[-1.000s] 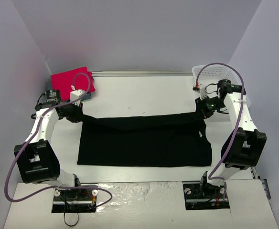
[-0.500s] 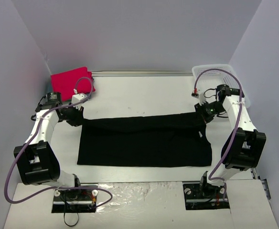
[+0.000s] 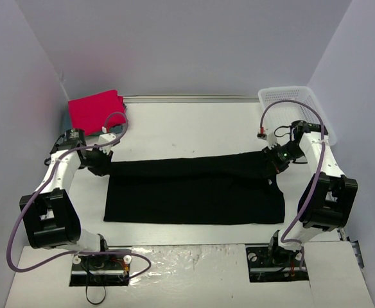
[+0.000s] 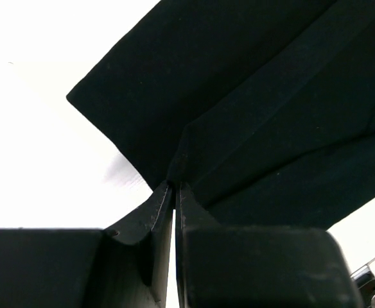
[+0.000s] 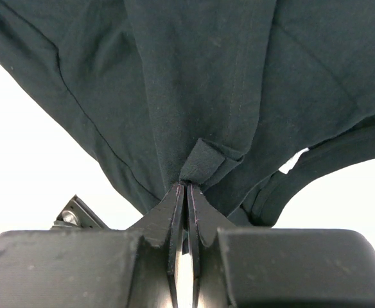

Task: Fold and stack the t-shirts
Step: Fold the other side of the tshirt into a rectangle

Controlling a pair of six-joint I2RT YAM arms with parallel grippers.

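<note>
The black t-shirt (image 3: 194, 192) lies spread across the middle of the table, its far edge lifted and pulled taut between both arms. My left gripper (image 3: 105, 165) is shut on the shirt's far left corner; in the left wrist view the black cloth (image 4: 239, 96) runs out from the closed fingertips (image 4: 173, 186). On the right, my right gripper (image 3: 272, 160) is shut on the far right corner, a pinched fold of cloth (image 5: 203, 163) sitting just above the tips (image 5: 187, 187). A folded red-pink t-shirt (image 3: 96, 109) lies at the far left corner.
A white mesh basket (image 3: 296, 102) stands at the far right corner, just behind the right arm. Grey walls close in the table on the left, back and right. Purple cables loop off both arms.
Both grippers have drawn the shirt's far edge toward the near side. The left one moved down and slightly left, the right one down.
</note>
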